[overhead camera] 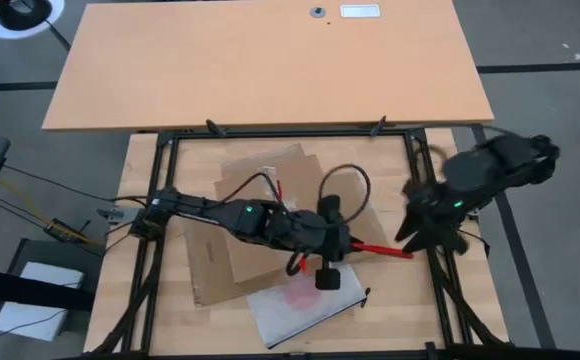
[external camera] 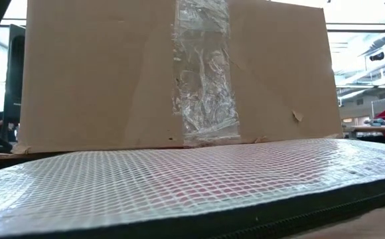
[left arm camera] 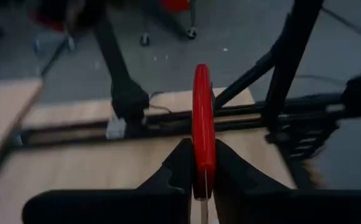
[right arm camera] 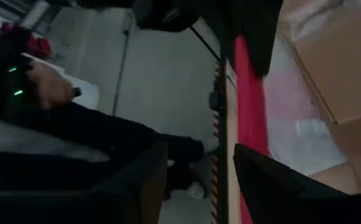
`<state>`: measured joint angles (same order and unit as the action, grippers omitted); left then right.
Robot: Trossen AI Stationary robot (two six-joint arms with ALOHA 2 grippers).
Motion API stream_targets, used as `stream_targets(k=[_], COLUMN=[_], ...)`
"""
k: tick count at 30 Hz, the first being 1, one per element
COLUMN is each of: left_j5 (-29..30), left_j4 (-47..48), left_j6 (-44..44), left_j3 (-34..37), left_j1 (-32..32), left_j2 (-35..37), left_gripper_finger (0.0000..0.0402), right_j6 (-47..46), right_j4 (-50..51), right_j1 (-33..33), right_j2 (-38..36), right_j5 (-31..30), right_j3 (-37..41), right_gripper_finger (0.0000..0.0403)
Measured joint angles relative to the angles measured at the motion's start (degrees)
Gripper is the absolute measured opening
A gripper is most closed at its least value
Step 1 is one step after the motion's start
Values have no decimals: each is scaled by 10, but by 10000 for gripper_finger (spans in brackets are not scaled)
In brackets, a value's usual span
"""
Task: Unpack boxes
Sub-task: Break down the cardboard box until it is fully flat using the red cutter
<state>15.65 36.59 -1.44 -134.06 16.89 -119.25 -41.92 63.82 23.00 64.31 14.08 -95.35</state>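
Note:
The brown carton (overhead camera: 255,215) lies opened out on the table, and its taped wall (external camera: 113,73) fills the low view. A clear mesh zip bag (overhead camera: 305,300) (external camera: 179,179) with something red inside lies near the table's near edge, in front of the carton. My left gripper (overhead camera: 342,245) (left arm camera: 203,168) is over the carton's right side, shut on the red-handled box cutter (overhead camera: 378,248) (right arm camera: 250,106). My right gripper (overhead camera: 410,238) (right arm camera: 215,180) is open at the cutter's free end. The handle lies by one of its fingers, not between them; I cannot tell if they touch it. My left gripper pinches the box cutter's red handle (left arm camera: 203,149) between its two fingers, at the handle's end closest to the wrist. The fingers come level from the table's left and lie along the handle. The handle sticks out level toward the right arm.
A large wooden tabletop (overhead camera: 270,60) lies beyond the far edge. Black frame rails (overhead camera: 290,135) run around the work surface. A black cable loop (overhead camera: 345,185) arches over the carton beside the left arm. Bare wood shows at the table's right near corner.

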Motion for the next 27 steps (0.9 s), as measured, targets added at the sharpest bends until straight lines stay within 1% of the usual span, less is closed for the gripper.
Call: stream_targets(k=[1,3,6,8,10,13,16,20,22,25,27], left_j5=[1,4,26,48,69,77,71,57,43,23,-6], left_j4=[16,30,51,80,116,131,133,151,143,148,156], left_j6=[-29,-76,-126,-137,-156,-185,-200,-219,-219,-213,-216], left_j3=[-6,-9,-7,-7,-6,-6,-6,-6,-6,-8,-8], left_j1=[-1,-2,-2,-2,-4,-7,-9,-22,-34,-57,-78], left_j2=[6,26,54,69,83,100,108,116,126,153,176], left_gripper_finger=[41,41,41,41,41,41,41,41,41,41,41], right_j6=[0,3,27,49,68,102,178,346,433,545,617], right_j4=[10,20,23,40,47,24,-60,-161,-195,-234,-268], right_j1=[4,21,64,95,121,145,147,136,130,123,116], right_j2=[-7,-23,-50,-64,-77,-90,-90,-81,-69,-58,-52], right_j5=[-22,-87,-193,-269,-353,-446,-492,-505,-513,-550,-573], right_j3=[-14,-32,-28,-13,18,70,109,139,142,140,139], right_gripper_finger=[197,204,209,210,210,210,213,217,220,229,241])
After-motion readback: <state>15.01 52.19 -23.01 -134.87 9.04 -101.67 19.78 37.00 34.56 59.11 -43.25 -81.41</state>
